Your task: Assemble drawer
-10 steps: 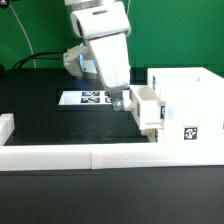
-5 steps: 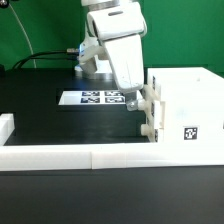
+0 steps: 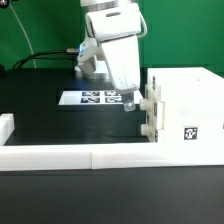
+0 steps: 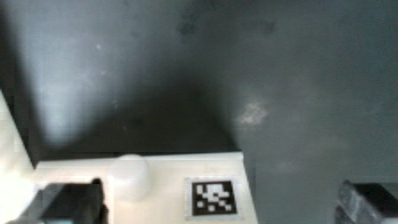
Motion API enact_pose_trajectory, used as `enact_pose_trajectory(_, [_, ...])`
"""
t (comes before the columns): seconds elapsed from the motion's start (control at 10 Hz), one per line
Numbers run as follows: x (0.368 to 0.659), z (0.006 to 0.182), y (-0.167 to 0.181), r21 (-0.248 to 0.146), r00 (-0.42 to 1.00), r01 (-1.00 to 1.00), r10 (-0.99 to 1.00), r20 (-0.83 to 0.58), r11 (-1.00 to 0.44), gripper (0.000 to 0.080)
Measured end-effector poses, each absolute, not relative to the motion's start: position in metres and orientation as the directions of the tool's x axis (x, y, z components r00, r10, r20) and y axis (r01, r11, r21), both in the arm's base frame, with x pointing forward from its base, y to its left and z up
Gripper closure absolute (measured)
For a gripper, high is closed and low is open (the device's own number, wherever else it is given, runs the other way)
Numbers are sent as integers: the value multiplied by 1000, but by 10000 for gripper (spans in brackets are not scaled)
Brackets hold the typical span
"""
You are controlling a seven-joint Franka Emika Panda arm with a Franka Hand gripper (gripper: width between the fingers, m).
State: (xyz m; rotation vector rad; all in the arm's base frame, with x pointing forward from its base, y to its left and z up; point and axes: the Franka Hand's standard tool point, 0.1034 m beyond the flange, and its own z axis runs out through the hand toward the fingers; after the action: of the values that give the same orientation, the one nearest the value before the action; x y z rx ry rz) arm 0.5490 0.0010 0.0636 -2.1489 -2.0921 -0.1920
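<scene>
You see the big white drawer shell point(image 3: 185, 108) sitting on the black surface point(image 3: 40, 110), at about 3 o'clock in the exterior view. Two small knobbed trays point(image 3: 150, 110) are pushed into its open face, with their knobs sticking out toward 9 o'clock. The pincer point(image 3: 128, 101) hangs just beside the upper tray's knob. In the wrist view you see a white tray point(image 4: 169, 186) with its round knob point(image 4: 132, 172) and a square tag point(image 4: 215, 196), and the dark fingers point(image 4: 68, 204) stand wide apart, holding nothing. The marker board point(image 3: 92, 98) lies flat behind the pincer, and a low white wall point(image 3: 90, 153) runs along the front.
</scene>
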Motion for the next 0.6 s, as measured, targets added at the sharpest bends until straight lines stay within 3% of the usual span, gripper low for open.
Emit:
enact_pose_trajectory(0.3, [542,67,-25,-11,68,998,981,179,-67,151])
enact_pose_trajectory(0.6, [541,66,-25,-14,75,997,981,180,-74,151])
